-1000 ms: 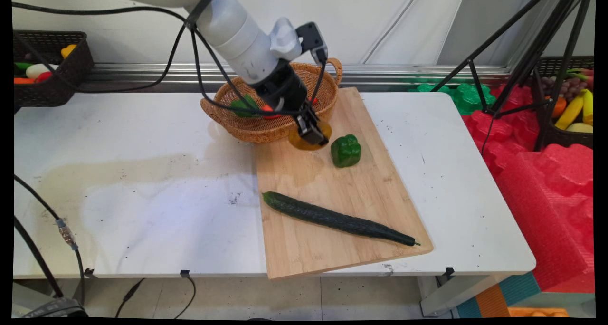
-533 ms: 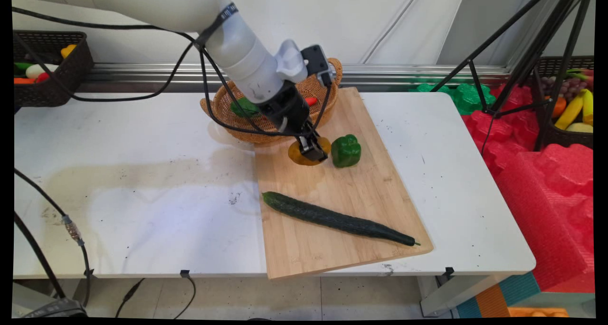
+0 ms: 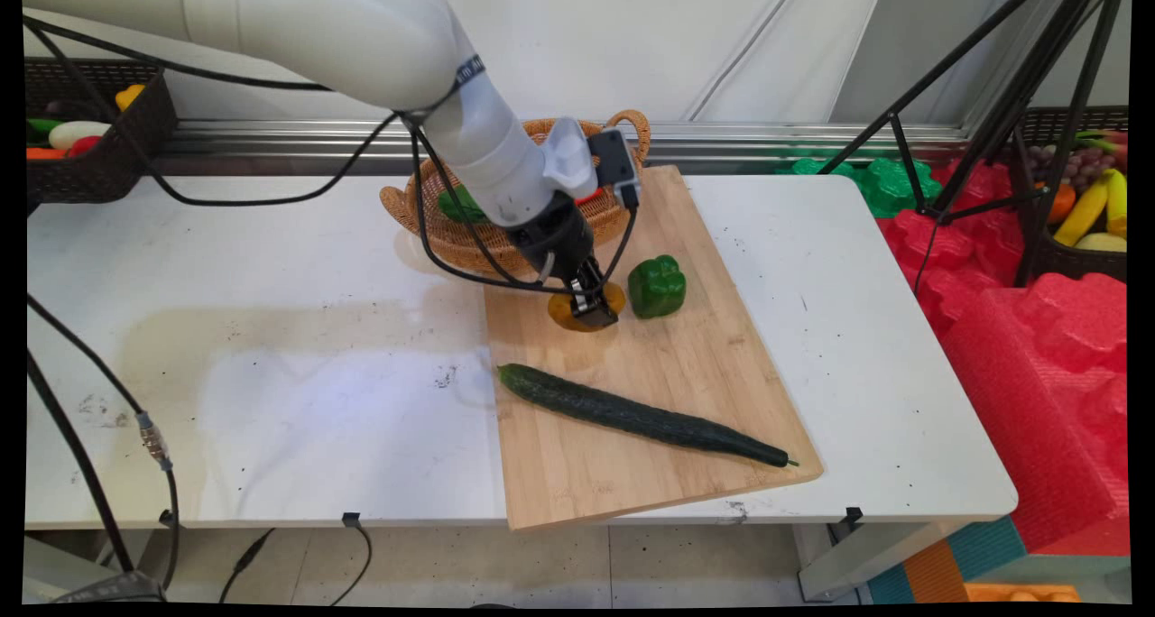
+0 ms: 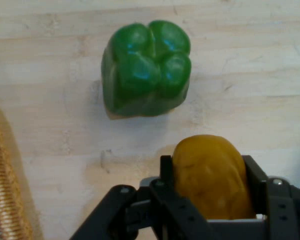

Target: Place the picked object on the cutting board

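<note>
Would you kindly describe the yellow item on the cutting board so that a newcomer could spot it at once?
Find the wooden cutting board on the white table. Near its far end, beside the wicker basket, the gripper is shut on a potato-like item. It is the only yellow-orange thing there; the bell pepper and cucumber are green.

The black two-finger gripper (image 3: 593, 308) is closed around a rounded yellow-brown potato-like item (image 3: 577, 312) at the far left part of the rectangular bamboo cutting board (image 3: 632, 364). A green bell pepper (image 3: 656, 286) sits just beside it, apart. A long dark green cucumber (image 3: 641, 416) lies diagonally nearer the board's near edge. A woven wicker basket (image 3: 469, 234) stands at the board's far left corner.
</note>
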`<state>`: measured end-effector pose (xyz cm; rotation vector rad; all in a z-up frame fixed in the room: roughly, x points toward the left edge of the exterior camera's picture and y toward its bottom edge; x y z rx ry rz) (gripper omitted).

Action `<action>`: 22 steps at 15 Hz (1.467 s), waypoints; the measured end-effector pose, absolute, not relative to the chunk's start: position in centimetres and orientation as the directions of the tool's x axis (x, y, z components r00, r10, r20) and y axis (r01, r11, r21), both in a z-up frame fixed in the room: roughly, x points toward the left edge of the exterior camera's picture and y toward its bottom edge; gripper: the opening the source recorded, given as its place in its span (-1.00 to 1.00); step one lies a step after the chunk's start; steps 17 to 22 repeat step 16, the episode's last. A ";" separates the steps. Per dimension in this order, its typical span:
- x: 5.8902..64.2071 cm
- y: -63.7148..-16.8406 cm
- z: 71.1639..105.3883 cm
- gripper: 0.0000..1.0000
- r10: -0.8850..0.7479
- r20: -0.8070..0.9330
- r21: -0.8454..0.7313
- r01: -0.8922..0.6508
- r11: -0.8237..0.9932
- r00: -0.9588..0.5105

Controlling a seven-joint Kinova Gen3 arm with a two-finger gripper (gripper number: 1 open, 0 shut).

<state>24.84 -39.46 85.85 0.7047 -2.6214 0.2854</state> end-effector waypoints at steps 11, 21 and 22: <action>24.4 -40.0 82.1 -1.00 -0.431 0.389 -0.087 -0.498 0.863 -0.814; 24.2 -40.0 81.5 1.00 -0.432 0.392 -0.092 -0.502 0.860 -0.812; 24.2 -40.0 81.5 1.00 -0.432 0.392 -0.092 -0.502 0.860 -0.812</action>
